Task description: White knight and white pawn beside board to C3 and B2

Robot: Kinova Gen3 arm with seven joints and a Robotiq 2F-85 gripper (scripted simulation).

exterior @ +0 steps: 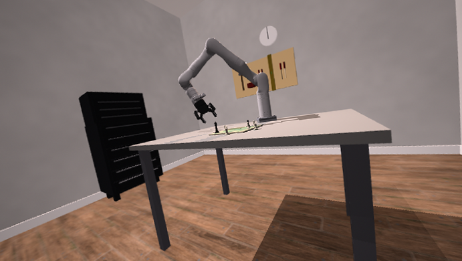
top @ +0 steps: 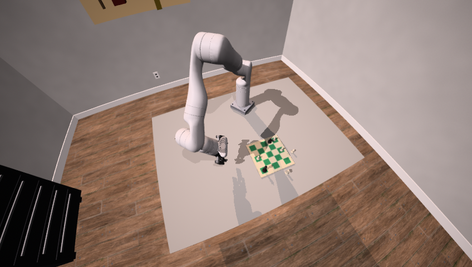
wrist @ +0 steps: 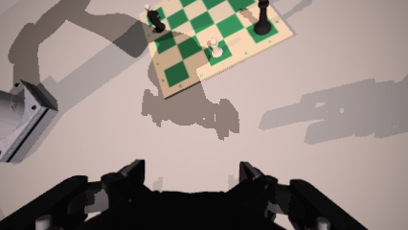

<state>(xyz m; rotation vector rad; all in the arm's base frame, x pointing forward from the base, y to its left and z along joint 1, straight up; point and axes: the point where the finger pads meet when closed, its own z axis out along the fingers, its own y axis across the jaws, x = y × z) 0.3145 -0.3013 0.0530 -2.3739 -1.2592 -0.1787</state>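
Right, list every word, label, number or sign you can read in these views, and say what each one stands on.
No text can be read in any view.
Chessboard: small green marks along its pale edge, too small to read as letters or digits.
Wall clock: one dark hand, no numerals visible.
Tool board: tools only, no lettering.
Black cabinet: pale stripes, no labels.
Hand: open, no markings visible.
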